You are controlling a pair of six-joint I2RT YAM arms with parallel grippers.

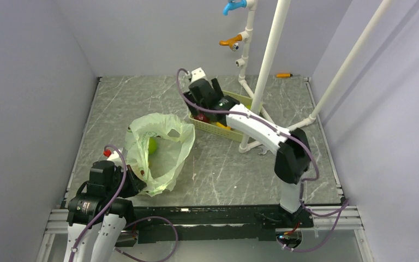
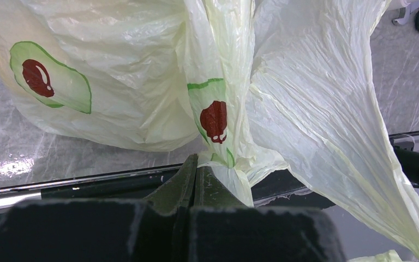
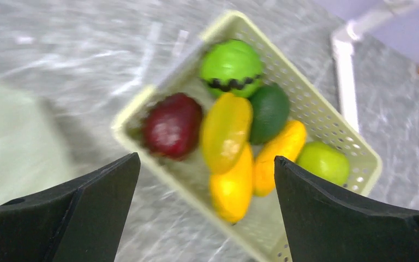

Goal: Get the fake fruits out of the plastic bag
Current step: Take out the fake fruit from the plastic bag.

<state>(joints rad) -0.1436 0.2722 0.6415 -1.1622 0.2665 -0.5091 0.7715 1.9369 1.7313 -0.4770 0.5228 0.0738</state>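
Left gripper (image 2: 195, 164): jaws closed, pinching a fold of the bag (image 2: 316, 82).
Right gripper (image 3: 207, 159): jaws wide apart and empty, over the tray (image 3: 333, 120) of fruits (image 3: 225, 131).
Bag: slumped on the worktop (image 1: 223, 164), with a green fruit (image 1: 153, 146) inside.
Next reach: hold the left pinch firm, enter through the mouth, straddle the fruit and avoid snagging the film.

One beige slotted plastic tray (image 3: 327, 117) holds seven glossy plastic fruits (image 3: 232, 185): three yellow oblong ones (image 3: 226, 131), one green ball with a dark zigzag band (image 3: 231, 65), one maroon fruit (image 3: 172, 125), one plain dark green oval (image 3: 270, 112) and one bright green round fruit (image 3: 323, 162). One thin, crinkly, translucent pale-green plastic bag (image 1: 169, 155) shows a second bright green round fruit (image 1: 153, 146) inside, so two of that kind are in view, eight fruits in all.
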